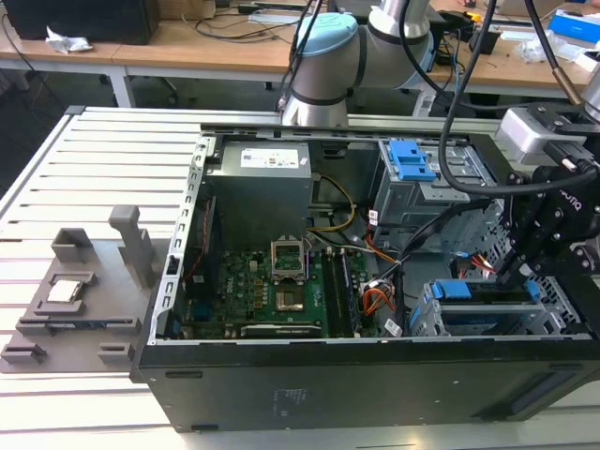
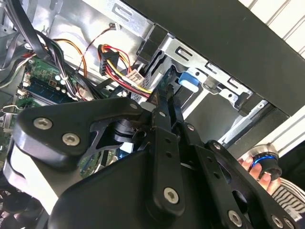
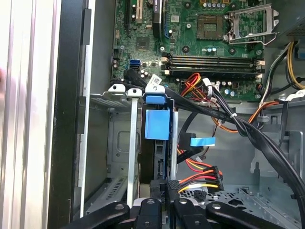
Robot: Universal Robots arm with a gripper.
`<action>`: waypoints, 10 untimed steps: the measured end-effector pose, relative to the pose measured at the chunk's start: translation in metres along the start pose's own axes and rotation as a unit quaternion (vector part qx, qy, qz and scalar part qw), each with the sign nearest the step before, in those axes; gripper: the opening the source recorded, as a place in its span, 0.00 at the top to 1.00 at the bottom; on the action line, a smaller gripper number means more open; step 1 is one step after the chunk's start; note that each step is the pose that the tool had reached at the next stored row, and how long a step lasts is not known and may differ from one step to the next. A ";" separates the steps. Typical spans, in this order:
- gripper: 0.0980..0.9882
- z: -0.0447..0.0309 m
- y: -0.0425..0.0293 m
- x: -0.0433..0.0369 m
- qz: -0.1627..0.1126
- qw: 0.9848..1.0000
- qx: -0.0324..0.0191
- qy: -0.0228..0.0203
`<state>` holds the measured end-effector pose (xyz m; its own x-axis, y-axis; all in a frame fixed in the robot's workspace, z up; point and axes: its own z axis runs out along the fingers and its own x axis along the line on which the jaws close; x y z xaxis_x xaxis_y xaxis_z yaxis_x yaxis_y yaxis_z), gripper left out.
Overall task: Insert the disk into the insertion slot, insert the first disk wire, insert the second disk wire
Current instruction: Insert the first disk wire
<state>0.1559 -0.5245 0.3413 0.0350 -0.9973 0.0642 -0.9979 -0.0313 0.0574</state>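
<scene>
disk (image 3: 156, 125): glossy blue plastic carrier handle, dark body behind hard to make out, sits in insertion slot (image 3: 119, 143), dull grey sheet metal | gripper (image 3: 167, 188): matte black, fingers drawn together beside black plug (image 3: 174, 184) of red-yellow wires (image 3: 202, 175), pinch unclear | exterior view: arm reaches down into case (image 1: 281, 394), right end

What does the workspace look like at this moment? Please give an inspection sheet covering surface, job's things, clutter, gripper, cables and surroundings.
Surface: slatted metal table carrying an open computer case.
Job's things: the disk, in its blue carrier, sits in the insertion slot.
Clutter: grey fixture holding a chip, beside the case on the exterior view's left.
Gripper: the gripper is inside the case, at the disk's end opposite the blue handle.
Cables: red, yellow and black wires beside the disk; black cables cross the cage.
Surroundings: wooden workbenches behind; a striped sleeve near the case.
</scene>
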 end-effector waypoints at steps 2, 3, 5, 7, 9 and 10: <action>0.92 0.0003 0.0000 -0.0001 0.000 1.000 0.000 0.000; 0.92 0.0008 -0.0001 -0.0002 0.000 1.000 0.000 0.000; 0.92 0.0045 0.0002 -0.0004 0.000 1.000 0.000 0.000; 0.92 0.0067 0.0008 -0.0004 0.000 1.000 0.000 0.000; 0.92 0.0069 0.0008 -0.0005 0.000 1.000 0.000 0.000; 0.92 0.0070 0.0009 -0.0005 0.000 1.000 0.000 0.000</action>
<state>0.1546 -0.5245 0.3343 0.0351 -0.9973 0.0642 -0.9979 -0.0314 0.0575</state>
